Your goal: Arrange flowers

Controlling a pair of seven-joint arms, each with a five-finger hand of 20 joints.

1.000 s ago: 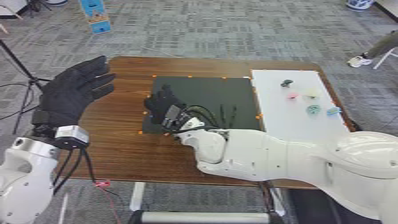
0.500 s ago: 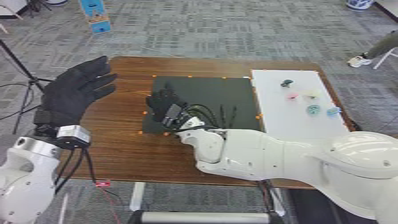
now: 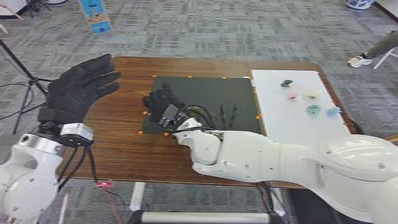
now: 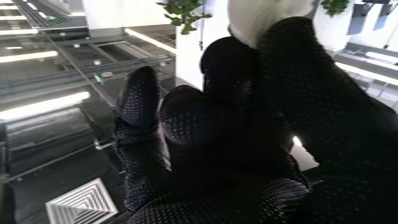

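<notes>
My right hand (image 3: 161, 102) is above the left part of the black mat (image 3: 197, 86), with relaxed fingers. In the right wrist view, the same hand (image 4: 235, 160) is open; a pale shape (image 4: 258, 12) lies beyond its thumb and fingertips, and I cannot tell what it is. Two thin dark stems (image 3: 233, 116) lie on the mat, right of the wrist. Small flowers rest on the white board: a dark one (image 3: 287, 83), a pink one (image 3: 292, 96), a pale yellow one (image 3: 311, 94), a teal one (image 3: 313, 109) and a blue one (image 3: 333, 111). My left hand (image 3: 78, 90) is open left of the mat.
The brown table (image 3: 124, 160) extends around the mat and the white board (image 3: 298, 125). My right arm (image 3: 249, 154) crosses the front of the table and the mat's near edge. Black cables curve beside its wrist. A tripod (image 3: 31, 80) stands left of the table.
My left hand has shifted slightly right. The right hand has moved a little left since half a second ago, and its forearm has shifted slightly. The flowers have stayed put.
</notes>
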